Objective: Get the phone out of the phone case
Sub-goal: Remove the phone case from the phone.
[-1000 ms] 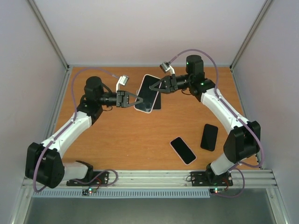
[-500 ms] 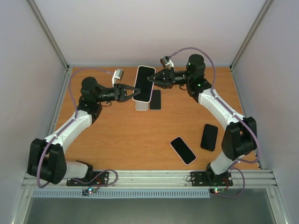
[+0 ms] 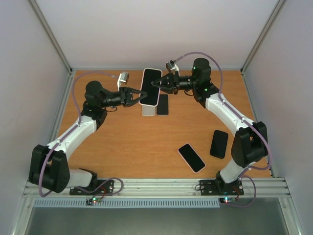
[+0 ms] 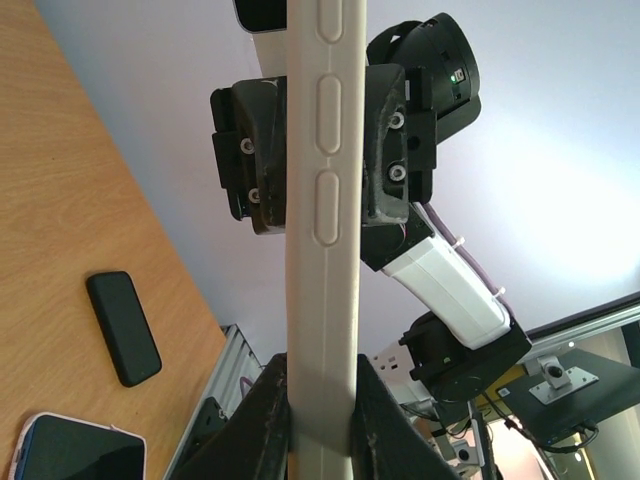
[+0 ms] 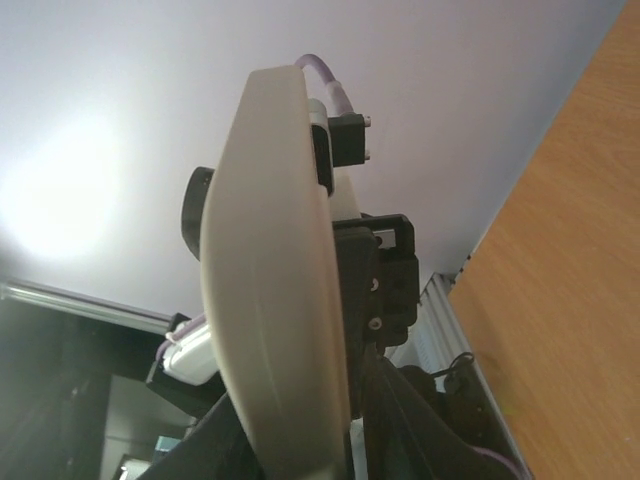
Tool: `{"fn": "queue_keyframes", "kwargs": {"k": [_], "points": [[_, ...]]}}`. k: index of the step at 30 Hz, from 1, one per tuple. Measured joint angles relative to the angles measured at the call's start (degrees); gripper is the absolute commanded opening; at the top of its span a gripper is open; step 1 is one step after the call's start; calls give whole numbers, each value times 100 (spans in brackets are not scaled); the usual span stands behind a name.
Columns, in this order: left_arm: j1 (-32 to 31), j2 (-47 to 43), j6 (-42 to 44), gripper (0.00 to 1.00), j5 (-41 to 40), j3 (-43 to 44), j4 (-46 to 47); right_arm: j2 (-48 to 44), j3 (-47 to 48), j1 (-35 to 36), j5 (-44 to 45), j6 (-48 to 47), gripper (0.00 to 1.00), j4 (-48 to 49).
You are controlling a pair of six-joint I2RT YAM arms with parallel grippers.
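Nearest, at 5 o'clock on the worktop [image 3: 122, 142], lies a white-rimmed handset [image 3: 191, 157], with a black handset [image 3: 219, 143] close by at 4 o'clock. Farther off, toward 12 o'clock, a dark slab [image 3: 163, 104] and a pale slab [image 3: 147, 111] lie side by side. Above them the phone [image 3: 151, 85] sits in its white phone case [image 4: 322, 250], held off the worktop. The left end effector [image 3: 139, 96] is clenched on the case's 9 o'clock edge, the right end effector [image 3: 156, 84] on its 3 o'clock edge.

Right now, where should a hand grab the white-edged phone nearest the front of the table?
Pinch its two long edges, coming straight down from above. The white-edged phone lies flat and slanted on the table, narrowest across, so turn the hand to match.
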Motion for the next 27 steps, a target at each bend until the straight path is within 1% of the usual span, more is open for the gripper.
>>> {"fn": "queue_keyframes", "kwargs": {"k": [2,3,4,5,6,7,10,13,20,27], "points": [[-17,0,44,0,2,0,-15,0,0,0,11,-70,16,-90],[-17,0,66,2,0,0,-24,0,0,0,13,-105,14,-109],[-24,0,85,7,0,0,-39,0,4,0,11,-155,10,-149],[-24,0,87,15,0,0,-72,0,11,0,7,-232,6,-173],[-24,0,74,20,2,0,-103,0,13,0,0,-323,4,-197],[-24,-4,92,23,9,0,-146,0,15,0,-2,-393,2,-219],[13,-13,293,31,92,7,-245,0,22,-17,-11,-400,1,-354],[92,-63,424,37,256,11,-339,-2,20,-76,-57,-232,1,-186],[177,-407,603,38,501,9,-455,0,20,-299,-118,487,1,728],[175,-481,802,39,518,4,-627,-2,-7,-302,-160,686,1,997]]}}
